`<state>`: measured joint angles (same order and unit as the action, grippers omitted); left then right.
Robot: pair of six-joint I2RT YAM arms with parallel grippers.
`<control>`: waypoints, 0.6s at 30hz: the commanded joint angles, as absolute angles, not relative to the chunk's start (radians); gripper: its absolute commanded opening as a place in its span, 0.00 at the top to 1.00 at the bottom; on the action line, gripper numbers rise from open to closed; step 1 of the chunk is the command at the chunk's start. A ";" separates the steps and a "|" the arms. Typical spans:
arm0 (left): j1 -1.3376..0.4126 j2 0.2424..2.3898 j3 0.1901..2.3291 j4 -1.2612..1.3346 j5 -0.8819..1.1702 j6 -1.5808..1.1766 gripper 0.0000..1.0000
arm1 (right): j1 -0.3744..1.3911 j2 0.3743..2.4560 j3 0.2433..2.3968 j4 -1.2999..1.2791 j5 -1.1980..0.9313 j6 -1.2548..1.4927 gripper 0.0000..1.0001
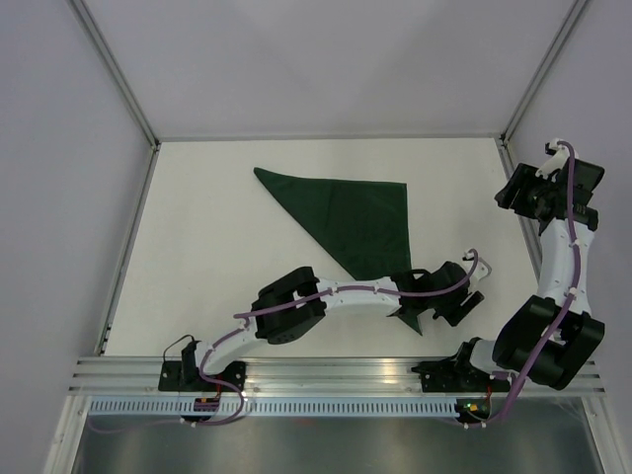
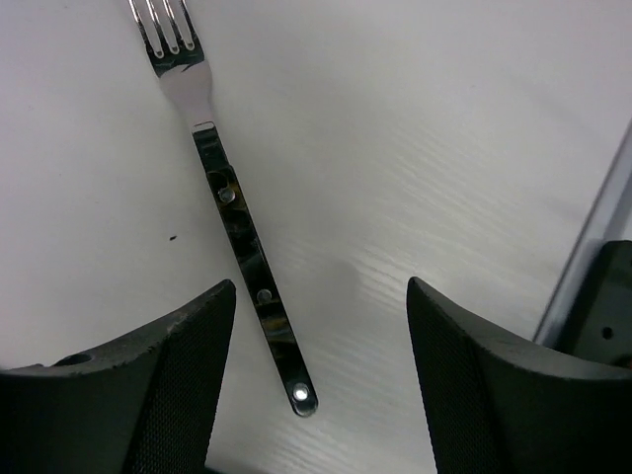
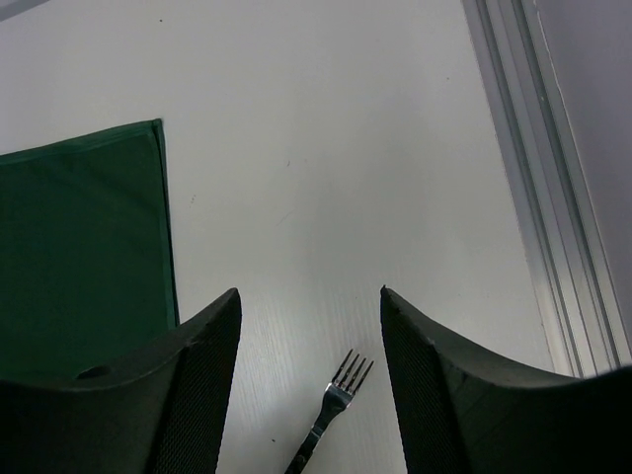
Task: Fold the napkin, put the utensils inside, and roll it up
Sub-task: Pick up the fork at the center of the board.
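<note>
Steel tines and a glossy black handle: the fork lies flat on the white table by the near right corner, its handle end between the spread fingers of my left pincer. Beyond it, the dark green napkin lies folded into a triangle, reaching toward the far edge. My right pincer, spread and empty, hangs by the far right corner.

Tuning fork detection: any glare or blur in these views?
Left wrist: fork handle mirrors bright specular spots, tines clear; left end effector dark, soft-edged. Right wrist: fork small, slightly soft at bottom edge. Top external: even light, napkin shows no glare.
</note>
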<state>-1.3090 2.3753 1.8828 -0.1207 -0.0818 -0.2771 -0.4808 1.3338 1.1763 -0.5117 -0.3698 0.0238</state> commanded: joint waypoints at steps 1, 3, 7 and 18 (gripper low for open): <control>-1.315 2.437 1.968 -0.094 -0.158 -0.195 0.26 | -0.482 1.321 1.169 -0.457 -0.385 0.052 0.36; -1.316 2.470 1.994 -0.094 -0.178 -0.184 0.26 | -0.482 1.319 1.166 -0.453 -0.390 0.051 0.37; -1.318 2.511 2.032 -0.098 -0.199 -0.161 0.27 | -0.482 1.316 1.158 -0.451 -0.399 0.046 0.37; -1.318 2.574 2.049 -0.126 -0.218 -0.117 0.59 | -0.482 1.301 1.150 -0.451 -0.442 0.049 0.41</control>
